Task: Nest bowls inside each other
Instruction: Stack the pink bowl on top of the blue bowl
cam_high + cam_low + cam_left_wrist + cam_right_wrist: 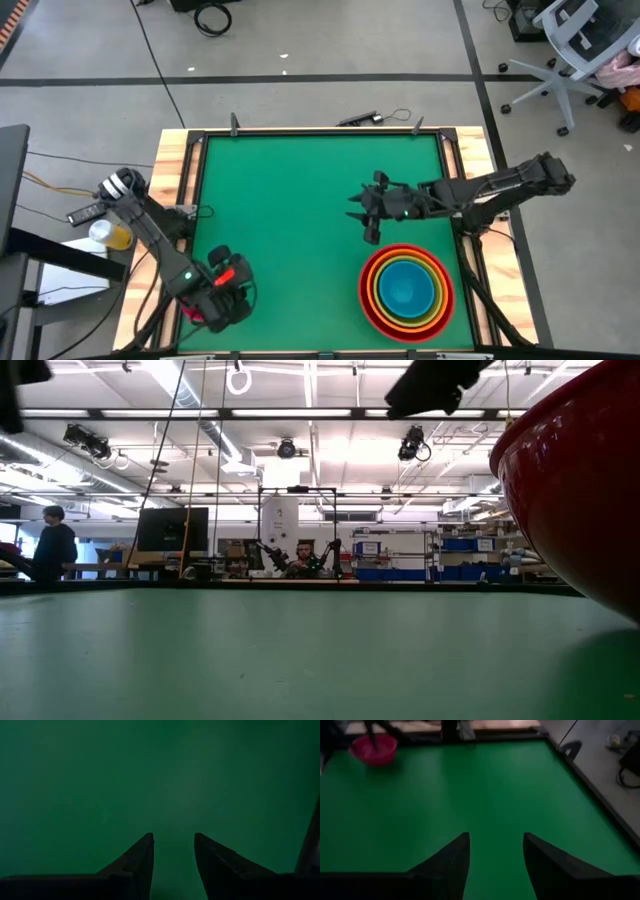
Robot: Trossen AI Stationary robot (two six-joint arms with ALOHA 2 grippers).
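Observation:
Near the table's near right corner stands a nest of bowls: red outermost (pixel 372 305), then orange, yellow-green and blue (pixel 405 288) inside. The red bowl's wall (pixel 580 490) fills the right of the low view. The pink bowl (pixel 372 749) rests on its base at the near left, close by my left arm; from above only a pink sliver (pixel 193 313) shows under that arm. My left gripper (pixel 173 842) is open over bare green mat at the near left (pixel 232 292). My right gripper (pixel 362 215) (pixel 496 840) is open above the mat, just beyond the nest, pointing toward the table's left.
The green mat (pixel 300 200) lies inside a raised black frame (pixel 175 170). A dark tool and cable (pixel 360 118) sit on the floor just beyond the far edge. The mat's middle and far half are bare. People and shelves show in the room behind.

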